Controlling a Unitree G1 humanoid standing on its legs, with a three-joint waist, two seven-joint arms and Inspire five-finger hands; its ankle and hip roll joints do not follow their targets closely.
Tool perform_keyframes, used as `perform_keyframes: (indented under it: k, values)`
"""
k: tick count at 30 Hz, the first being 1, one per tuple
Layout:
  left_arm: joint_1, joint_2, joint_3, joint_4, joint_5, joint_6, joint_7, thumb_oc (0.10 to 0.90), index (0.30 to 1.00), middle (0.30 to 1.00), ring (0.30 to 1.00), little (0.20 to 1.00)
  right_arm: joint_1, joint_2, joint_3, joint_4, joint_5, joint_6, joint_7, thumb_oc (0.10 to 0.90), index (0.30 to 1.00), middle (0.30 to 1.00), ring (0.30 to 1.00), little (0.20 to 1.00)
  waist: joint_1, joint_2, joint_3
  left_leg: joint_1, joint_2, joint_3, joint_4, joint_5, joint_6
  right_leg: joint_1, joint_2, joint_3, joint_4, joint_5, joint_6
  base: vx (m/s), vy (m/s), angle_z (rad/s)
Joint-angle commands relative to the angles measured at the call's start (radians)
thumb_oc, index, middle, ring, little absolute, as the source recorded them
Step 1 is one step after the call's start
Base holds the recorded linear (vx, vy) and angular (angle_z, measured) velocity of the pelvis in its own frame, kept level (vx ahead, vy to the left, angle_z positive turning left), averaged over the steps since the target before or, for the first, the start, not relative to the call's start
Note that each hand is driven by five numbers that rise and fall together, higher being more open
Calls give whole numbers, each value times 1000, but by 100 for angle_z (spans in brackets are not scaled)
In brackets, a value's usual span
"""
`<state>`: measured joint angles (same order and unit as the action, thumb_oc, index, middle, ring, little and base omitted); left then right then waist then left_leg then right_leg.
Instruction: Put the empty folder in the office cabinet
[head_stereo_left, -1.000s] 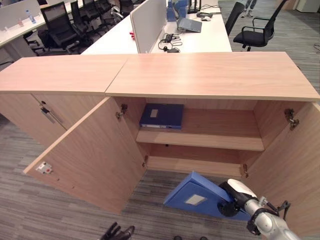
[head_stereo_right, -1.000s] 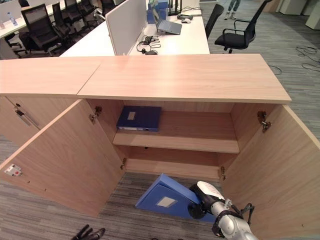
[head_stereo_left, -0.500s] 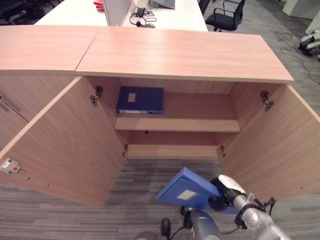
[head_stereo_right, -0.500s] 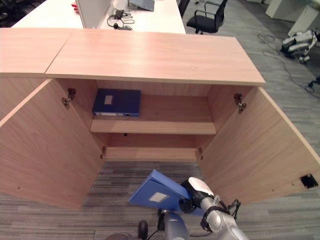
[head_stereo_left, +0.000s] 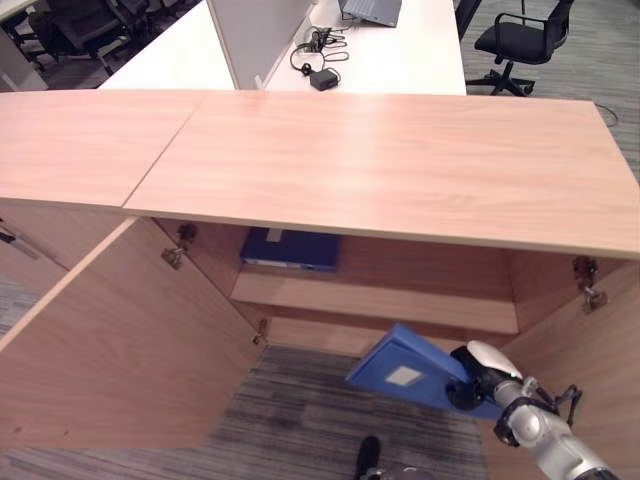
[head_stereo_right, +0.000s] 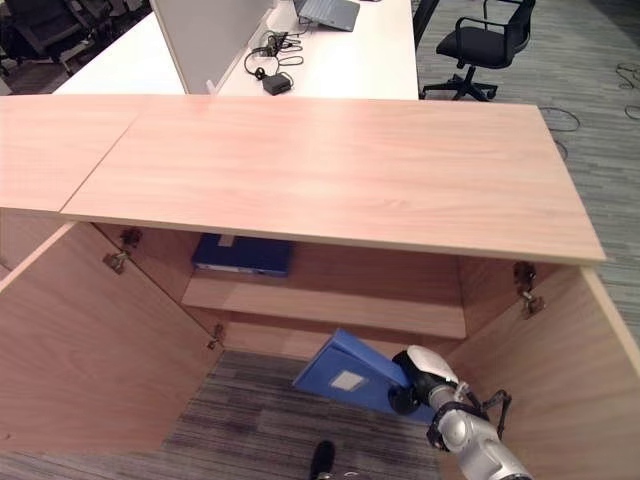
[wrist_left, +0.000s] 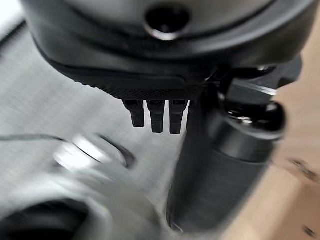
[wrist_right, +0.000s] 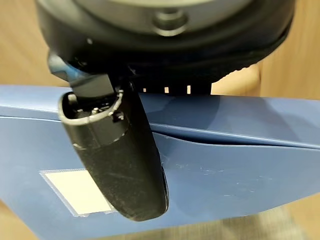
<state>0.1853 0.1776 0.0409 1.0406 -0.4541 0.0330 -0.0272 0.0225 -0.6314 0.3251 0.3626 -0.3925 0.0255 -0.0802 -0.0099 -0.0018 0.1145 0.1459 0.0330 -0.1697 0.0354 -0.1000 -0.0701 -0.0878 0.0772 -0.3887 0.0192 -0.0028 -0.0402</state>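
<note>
Blue folder carried closer to the open wooden cabinet

The tilted blue plastic folder is gripped by the right hand, thumb clamped over its face, and is now held just before the lower shelf, nearer than half a second ago. A dark blue folder lies on the upper shelf. Grey carpet floor below; white worktop and black office chair behind. The left hand is seen with fingers nearly spread, holding nothing.

1. The right end of the blue folder is being hidden by the right hand gripping it.
2. The right hand's fingers are being covered by the folder in the right wrist view; just the thumb is being shown.
3. The dark folder on the cabinet shelf is being partly cut off by the cabinet top.
4. The left hand is being shown sharply; surroundings are not being resolved.
</note>
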Motion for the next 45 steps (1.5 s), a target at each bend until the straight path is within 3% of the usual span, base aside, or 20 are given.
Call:
perform_keyframes:
  k: [1, 5, 6, 9, 10, 11, 12, 13, 14, 17, 19, 22, 25, 30, 35, 37, 38, 40, 44, 45]
  values:
    - [63, 15, -16, 50, 67, -8, 37, 800, 900, 900, 900, 900, 27, 27, -30, -115, 61, -64, -12, 400, 300, 300, 300, 300, -3, 47, -32, 94, 34, 0, -46, 91, 19, -99, -38, 56, -12, 63, 98, 299, -113, 5]
    - [77, 20, -4, 83, 91, -4, 32, 800, 900, 900, 900, 900, 28, 25, -11, -104, 89, -73, 20, 400, 300, 300, 300, 300, 0, 47, -43, 90, 46, 4, -12, 135, 10, -85, -22, 67, -10, 41, 84, 184, -86, -9]
    - [83, 34, 10, 105, 121, 1, 17, 800, 900, 900, 900, 900, 20, 10, 24, -107, 112, -78, 88, 400, 300, 300, 300, 300, 9, 44, -42, 68, 57, 25, 76, 166, -4, -59, -2, 77, -7, 8, 68, 156, -109, -4]
    - [67, 49, 19, 119, 138, -2, 21, 800, 900, 900, 900, 900, -11, -10, 68, -82, 149, -83, 126, 400, 300, 300, 300, 300, 28, 18, -1, -31, 33, 64, 292, 227, -18, -11, -10, 99, -9, -14, 48, 79, -102, -1]
    - [66, 49, 20, 119, 139, -2, 21, 800, 900, 900, 900, 900, -13, -10, 68, -82, 150, -83, 126, 400, 300, 300, 300, 300, 26, 14, -2, -36, 28, 62, 294, 231, -17, -15, -15, 98, -10, -11, 49, 5, -110, -7]
    - [47, 55, 11, 105, 134, -6, 18, 800, 900, 900, 900, 900, -35, -12, 86, -62, 201, -80, 144, 400, 300, 300, 300, 300, 46, -6, 37, -111, 10, 89, 419, 235, -10, 16, -31, 104, -14, -22, 40, -2, -99, -8]
    - [36, 61, -8, 85, 140, -10, 13, 800, 900, 900, 900, 900, -58, -16, 109, -58, 260, -77, 179, 400, 300, 300, 300, 300, 69, -22, 75, -217, -7, 119, 472, 150, 18, 42, -51, 112, -14, -31, 44, 20, -109, -8]
    - [31, 71, -26, 66, 152, -15, 8, 800, 900, 900, 900, 900, -76, -14, 129, -52, 338, -71, 217, 400, 300, 300, 300, 300, 86, -42, 93, -290, -26, 135, 462, 75, 43, 59, -73, 115, -22, -31, 54, 27, -36, 18]
    - [26, 77, -38, 53, 160, -13, -2, 800, 900, 900, 900, 900, -85, -8, 139, -52, 404, -73, 250, 400, 300, 300, 300, 300, 100, -51, 106, -321, -27, 146, 443, 37, 55, 72, -82, 124, -23, -30, 60, 36, 11, 7]
    - [22, 87, -57, 55, 176, -11, -21, 800, 900, 900, 900, 900, -96, 2, 165, -57, 503, -73, 307, 400, 300, 300, 300, 300, 119, -68, 123, -372, -23, 151, 353, 24, 49, 100, -95, 132, -31, -31, 69, 82, 37, -21]
    - [35, 83, -54, 85, 144, -8, -46, 800, 900, 900, 900, 900, -117, 29, 192, -77, 639, -87, 360, 400, 300, 300, 300, 300, 161, -61, 123, -381, -48, 74, 143, 121, 35, 151, -66, 164, -59, -29, 80, 196, 122, 6]
    - [39, 63, 25, 167, 46, 7, -53, 800, 900, 900, 900, 900, -86, 54, 185, -78, 655, -91, 361, 400, 300, 300, 300, 300, 159, -69, 99, -331, -51, 37, 78, 128, 35, 145, -50, 180, -81, -21, 82, 111, 90, -47]
    - [27, 68, 47, 203, 62, 4, -48, 800, 900, 900, 900, 900, -80, 64, 187, -79, 657, -97, 358, 400, 300, 300, 300, 300, 157, -80, 90, -314, -55, 27, 53, 126, 38, 136, -51, 186, -92, -14, 85, 50, 66, -4]
    - [16, 88, 47, 210, 116, 1, -46, 800, 900, 900, 900, 900, -41, 100, 173, -90, 775, -89, 362, 400, 300, 300, 300, 300, 161, -102, 91, -278, -52, 33, -7, 130, 52, 121, -52, 191, -98, -7, 92, 35, 49, -9]
    - [23, 77, 20, 195, 98, -4, -40, 800, 900, 900, 900, 900, -10, 210, 67, -58, 1056, -107, 322, 400, 300, 300, 300, 300, 152, -97, 102, -260, -52, 38, -52, 139, 62, 98, -53, 190, -100, 2, 99, -10, 48, -4]
    - [27, 69, 2, 196, 90, -5, -33, 800, 900, 900, 900, 900, -16, 289, 3, -49, 1249, -137, 305, 400, 300, 300, 300, 300, 147, -91, 109, -256, -51, 42, -66, 143, 66, 87, -53, 193, -100, 7, 102, -23, 47, -1]
    - [27, 69, 2, 196, 90, -5, -33, 800, 900, 900, 900, 900, -16, 289, 3, -49, 1249, -137, 305, 400, 300, 300, 300, 300, 146, -91, 108, -257, -52, 42, -66, 143, 66, 86, -53, 192, -100, 7, 102, -36, 35, -6]
    - [23, 66, -20, 195, 78, -3, -15, 800, 900, 900, 900, 900, -33, 369, -64, -59, 1437, -184, 256, 400, 300, 300, 300, 300, 142, -88, 124, -253, -52, 42, -82, 145, 71, 74, -53, 194, -100, 11, 105, -54, 43, -12]
    - [13, 66, -50, 183, 61, -7, 13, 800, 900, 900, 900, 900, -92, 452, -150, -61, 1621, -258, 216, 400, 300, 300, 300, 300, 142, -79, 149, -263, -58, 33, -96, 152, 74, 51, -56, 186, -100, 18, 109, -69, 25, -2]
    - [6, 68, -68, 176, 51, -9, 30, 800, 900, 900, 900, 900, -132, 491, -183, -49, 1706, -312, 189, 400, 300, 300, 300, 300, 144, -74, 161, -272, -62, 27, -101, 156, 75, 39, -57, 183, -99, 21, 110, -76, 12, 3]
